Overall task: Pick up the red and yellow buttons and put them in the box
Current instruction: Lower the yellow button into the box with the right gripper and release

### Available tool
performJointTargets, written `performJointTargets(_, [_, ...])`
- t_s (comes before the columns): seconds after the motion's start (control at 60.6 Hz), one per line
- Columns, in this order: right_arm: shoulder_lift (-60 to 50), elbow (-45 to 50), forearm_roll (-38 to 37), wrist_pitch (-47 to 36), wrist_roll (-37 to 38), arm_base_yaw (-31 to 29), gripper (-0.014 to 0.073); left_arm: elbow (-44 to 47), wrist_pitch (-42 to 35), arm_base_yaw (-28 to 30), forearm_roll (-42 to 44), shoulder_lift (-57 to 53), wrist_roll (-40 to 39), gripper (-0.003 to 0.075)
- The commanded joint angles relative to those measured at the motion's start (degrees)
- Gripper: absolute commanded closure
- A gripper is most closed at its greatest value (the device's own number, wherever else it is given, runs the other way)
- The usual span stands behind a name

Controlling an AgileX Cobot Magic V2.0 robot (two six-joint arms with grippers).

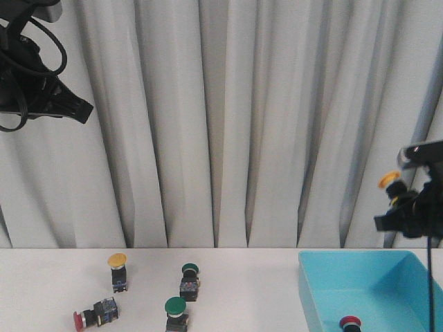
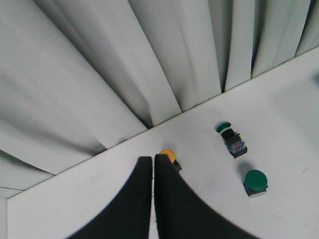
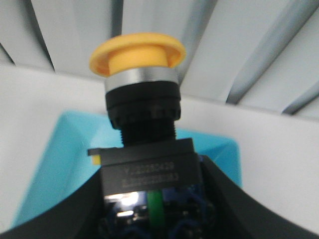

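Above the box: right gripper [image 1: 400, 200] holds a yellow button [image 3: 137, 99], jaws clamped on its black body, cap upward; the arm is cut off at the front view's right edge, and the button's lower body is hidden between the jaws in the right wrist view.
Box [image 1: 325, 290]: turquoise, on the bench [image 1: 242, 290] at right; near and right parts run out of frame.
Inside the box: red-capped button [image 1: 349, 322], only the cap showing at the bottom edge.
Left gripper [image 2: 152, 172]: raised high at upper left, jaws together with a thin slit between, holding nothing; most of the arm is out of view.
Bench, left side: second yellow button [image 1: 118, 271] upright, partly hidden behind the jaw tips in the left wrist view.
Near edge: red button [image 1: 93, 315] lying on its side.
Middle: two green buttons [image 1: 189, 280] [image 1: 176, 314], the nearer cut off below.
Behind: pale curtain [image 1: 228, 117].
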Motion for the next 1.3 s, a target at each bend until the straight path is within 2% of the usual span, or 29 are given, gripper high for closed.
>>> performJointTargets(0.0, [2.41, -1.51, -3.79, -1.60, 2.72, -0.69, 0.0574, -1.59, -1.70, -0.10, 0.09, -2.47, -0.84, 0.0726])
performJointTargets(0.198, [12.60, -1.51, -3.81, 4.21, 9.13, -4.72, 0.0570, 0.26, -1.86, -0.10, 0.09, -2.67, -0.84, 0.0726])
performJointTargets(0.363, [19.10, -1.51, -3.64, 8.82, 7.58, -5.90, 0.0565, 4.10, -3.35, -0.10, 0.14, -2.67, -0.84, 0.0726])
performJointTargets(0.561, [22.95, -1.51, -3.20, 11.19, 4.13, -4.19, 0.0539, 6.35, -4.04, -0.10, 0.14, -2.67, -0.78, 0.0726])
performJointTargets(0.742, [24.72, -1.51, -3.20, 12.98, 3.33, -4.19, 0.0418, 6.42, -3.24, -0.10, 0.14, -2.67, -0.78, 0.0726])
performJointTargets(0.957, [24.75, -1.51, -2.66, 12.63, 2.71, -4.19, 0.0137, 6.42, -3.06, -0.10, 0.14, -2.76, -0.78, 0.0726])
performJointTargets(1.056, [24.51, -1.51, -2.32, 11.93, 2.71, -4.19, 0.0051, 6.42, -3.06, -0.10, 0.14, -3.12, -0.84, 0.0726])
performJointTargets(1.138, [23.57, -1.51, -1.44, 11.02, 2.71, -4.19, 0.0018, 6.42, -3.06, -0.10, 0.14, -3.34, -0.84, 0.0726])
performJointTargets(1.287, [18.84, -2.13, 0.04, 10.22, 2.33, -4.19, 0.0017, 6.42, -3.12, -0.22, 0.14, -4.02, -0.84, 0.0726])
